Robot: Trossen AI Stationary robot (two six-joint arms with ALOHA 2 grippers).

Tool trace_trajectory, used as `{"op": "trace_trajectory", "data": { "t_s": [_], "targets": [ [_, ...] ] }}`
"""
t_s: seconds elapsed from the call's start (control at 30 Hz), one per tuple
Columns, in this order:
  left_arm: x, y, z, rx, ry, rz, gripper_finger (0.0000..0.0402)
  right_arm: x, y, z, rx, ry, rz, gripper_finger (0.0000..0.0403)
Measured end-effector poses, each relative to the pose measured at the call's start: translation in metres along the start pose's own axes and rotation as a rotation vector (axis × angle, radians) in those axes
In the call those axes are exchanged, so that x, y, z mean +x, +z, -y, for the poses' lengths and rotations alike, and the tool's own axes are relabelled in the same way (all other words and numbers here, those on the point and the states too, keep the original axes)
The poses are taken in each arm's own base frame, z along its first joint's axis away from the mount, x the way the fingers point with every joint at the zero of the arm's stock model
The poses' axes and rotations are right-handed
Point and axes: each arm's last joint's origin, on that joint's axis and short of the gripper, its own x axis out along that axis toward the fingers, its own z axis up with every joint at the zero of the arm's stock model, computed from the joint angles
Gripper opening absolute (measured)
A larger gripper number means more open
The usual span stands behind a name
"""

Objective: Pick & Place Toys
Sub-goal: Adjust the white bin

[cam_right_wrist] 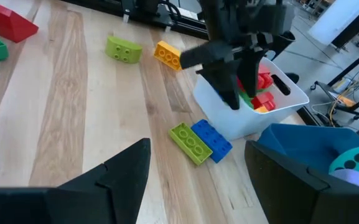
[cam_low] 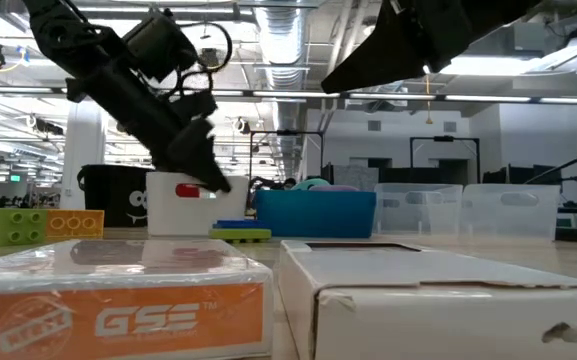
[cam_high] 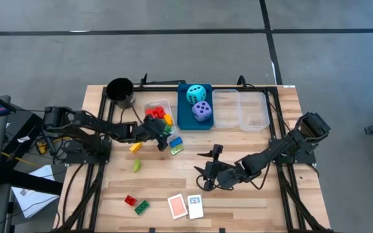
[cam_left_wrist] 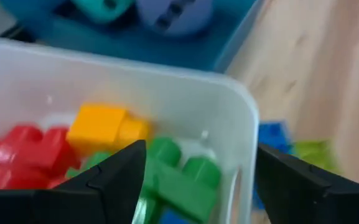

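Left end effector (cam_high: 162, 131) released, empty, over white bin's (cam_high: 152, 104) 5 o'clock corner. Risk: clipping rim, tipping bricks. Right end effector (cam_high: 207, 169) released, idle at 6 o'clock.

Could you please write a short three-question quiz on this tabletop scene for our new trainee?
1. True or false: both dice sit in the blue bin.
2. Which claw hangs over the white bin of bricks? A) left B) right
3. Fill in: beside the white bin, a blue brick lies against a ____ brick.

Key:
1. True: the cyan die and the purple die are both inside.
2. A: the left claw, open; the right claw is open above bare wood.
3. Green.
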Motion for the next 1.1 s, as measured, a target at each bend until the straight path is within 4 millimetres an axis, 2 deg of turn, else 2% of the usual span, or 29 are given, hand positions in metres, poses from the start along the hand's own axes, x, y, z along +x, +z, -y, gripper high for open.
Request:
{"op": "trace_trajectory", "data": {
  "t_s": [0.2,0.4,0.73,0.9,1.1],
  "targets": [
    [0.001,-0.009,-0.011,0.060,0.114,-0.101,0.0252,0.000,0.000,0.000,0.000,-0.002,-0.001,0.0256],
    [0.001,-0.011,-0.018,0.288,0.267,-0.118,0.0238,0.002,0.000,0.002,0.023,-0.007,-0.003,0.0256],
    [0.001,-0.012,-0.018,0.610,0.244,-0.163,0.0209,0.004,0.000,0.004,0.029,-0.013,-0.005,0.0256],
    [0.002,-0.012,-0.015,0.782,0.139,-0.175,0.0164,0.004,-0.001,0.003,0.026,-0.013,-0.008,0.0256],
    [0.002,-0.011,-0.015,0.900,0.120,-0.175,0.0081,0.004,-0.001,0.003,0.026,-0.013,-0.008,0.0256]
  ]
}}
